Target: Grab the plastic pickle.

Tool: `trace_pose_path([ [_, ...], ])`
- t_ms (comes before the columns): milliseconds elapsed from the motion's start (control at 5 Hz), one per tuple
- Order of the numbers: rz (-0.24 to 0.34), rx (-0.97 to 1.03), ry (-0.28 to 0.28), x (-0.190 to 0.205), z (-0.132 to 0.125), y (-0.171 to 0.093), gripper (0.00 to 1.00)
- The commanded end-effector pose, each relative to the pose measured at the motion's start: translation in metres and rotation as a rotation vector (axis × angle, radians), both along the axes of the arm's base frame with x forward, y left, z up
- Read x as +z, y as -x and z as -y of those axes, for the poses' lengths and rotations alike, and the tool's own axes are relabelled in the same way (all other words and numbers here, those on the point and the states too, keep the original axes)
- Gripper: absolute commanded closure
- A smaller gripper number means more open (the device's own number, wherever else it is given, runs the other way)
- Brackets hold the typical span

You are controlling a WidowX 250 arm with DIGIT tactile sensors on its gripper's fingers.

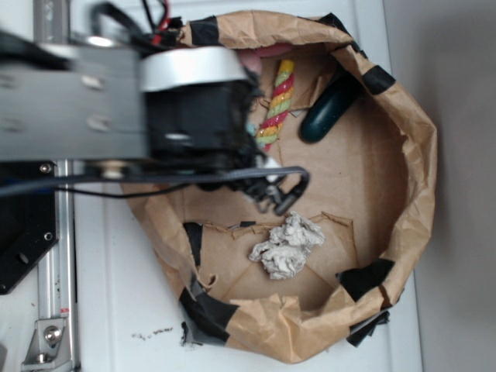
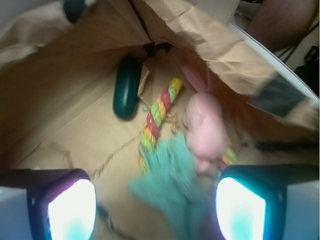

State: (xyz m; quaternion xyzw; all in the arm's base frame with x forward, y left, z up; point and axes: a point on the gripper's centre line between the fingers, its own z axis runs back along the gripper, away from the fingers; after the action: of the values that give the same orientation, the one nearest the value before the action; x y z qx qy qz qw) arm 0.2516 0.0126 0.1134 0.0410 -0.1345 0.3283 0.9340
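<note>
Pickle [image 2: 126,87] lies on the paper bag's [image 1: 411,155] floor, far and left of the fingers [image 2: 72,207] in the wrist view, long axis running near-to-far. Fingers apart, empty, teal cloth [image 2: 172,185] between them. Striped rope [image 2: 160,112] just right of pickle.

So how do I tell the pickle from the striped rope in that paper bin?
The plastic pickle is one plain, very dark green; the striped rope is twisted red, yellow and green. The pickle is smooth, fat and short; the rope is thinner, ridged and longer. Both lie flat on the brown paper, side by side, ahead of the open gripper.
</note>
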Motion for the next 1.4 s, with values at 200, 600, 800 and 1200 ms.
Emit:
trace_pose_path([
  [200,-0.098,0.016,-0.044,-0.043,-0.047,-0.063,0.00],
  [600,-0.145,0.003,-0.069,-0.072,-0.067,-0.061,0.00],
  [800,-0.148,0.006,-0.065,-0.082,-0.064,-0.062,0.02],
  [1200,-0.176,-0.005,-0.053,-0.098,-0.050,-0.050,1.00],
])
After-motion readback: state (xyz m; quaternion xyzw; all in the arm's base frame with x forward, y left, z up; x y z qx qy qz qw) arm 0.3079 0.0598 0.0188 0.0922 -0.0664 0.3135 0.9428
